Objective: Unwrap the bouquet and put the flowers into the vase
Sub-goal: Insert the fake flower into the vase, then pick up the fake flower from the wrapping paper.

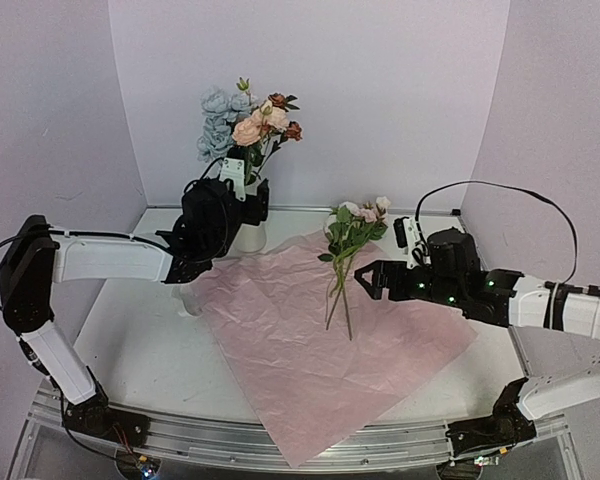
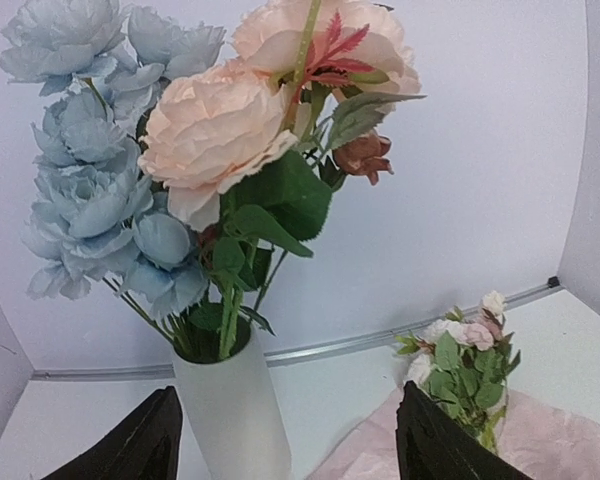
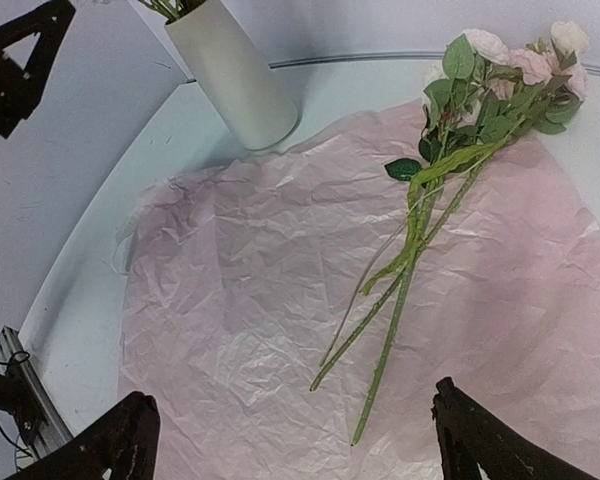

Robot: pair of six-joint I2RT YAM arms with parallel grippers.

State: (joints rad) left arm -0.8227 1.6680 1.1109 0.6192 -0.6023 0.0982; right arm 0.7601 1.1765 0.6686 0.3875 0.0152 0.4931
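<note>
I count one vase (image 1: pixel 252 238), standing at about eleven o'clock on the table (image 1: pixel 140 350), just at the far edge of the single crinkled pink paper sheet (image 1: pixel 310 350), which lies spread flat. The flowers (image 2: pixel 210 130) already in the vase are two big peach roses, one bunch of pale blue blooms and, in the overhead view, two small rust heads.

One loose spray (image 3: pixel 450 170) lies on the sheet toward one o'clock. Its small pink and cream rose heads point to twelve and its cut ends to six. I make out at least three stems, but they overlap too much for a sure count.

My left gripper (image 2: pixel 288 395) sits at the vase with its two dark fingers (image 2: pixel 140 445) spread. The vase stands between them with a gap on each side.

My right gripper (image 1: pixel 363 280) hangs at three o'clock of the loose stems, just beside them, with its jaws spread wide and gripping nothing.
</note>
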